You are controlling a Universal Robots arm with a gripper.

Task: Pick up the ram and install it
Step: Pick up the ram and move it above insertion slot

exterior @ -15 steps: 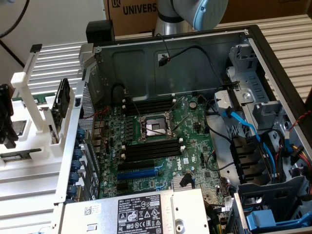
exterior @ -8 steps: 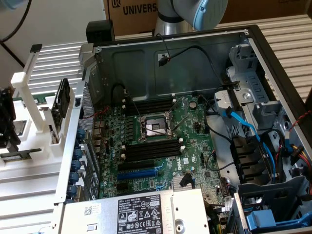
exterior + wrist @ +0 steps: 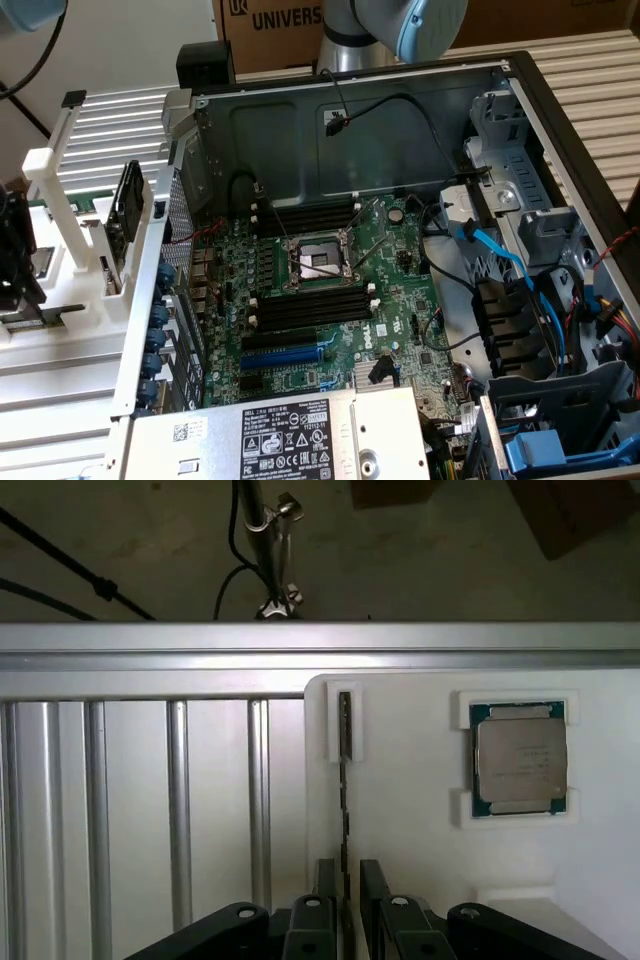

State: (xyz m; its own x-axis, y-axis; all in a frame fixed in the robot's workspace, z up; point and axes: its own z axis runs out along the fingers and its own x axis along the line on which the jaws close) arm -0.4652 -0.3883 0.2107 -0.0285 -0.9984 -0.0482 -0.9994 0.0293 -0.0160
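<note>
The ram (image 3: 345,780) stands on edge in a slot of the white fixture (image 3: 410,810), so I see it as a thin dark line. My gripper (image 3: 347,872) straddles its near end, one finger (image 3: 324,880) on each side. The jaws are open, with a small gap to the stick on at least one side. In the exterior view the gripper (image 3: 18,262) is at the far left, over the white fixture (image 3: 70,300) outside the computer case. The motherboard's long black memory slots (image 3: 310,305) lie empty beside the processor socket (image 3: 315,262).
A square silver processor chip (image 3: 520,758) sits in its own pocket of the fixture, beside the ram. A flat black part (image 3: 128,205) stands upright in the fixture near the case wall (image 3: 165,250). Blue and black cables (image 3: 500,260) fill the case on the exterior view's right.
</note>
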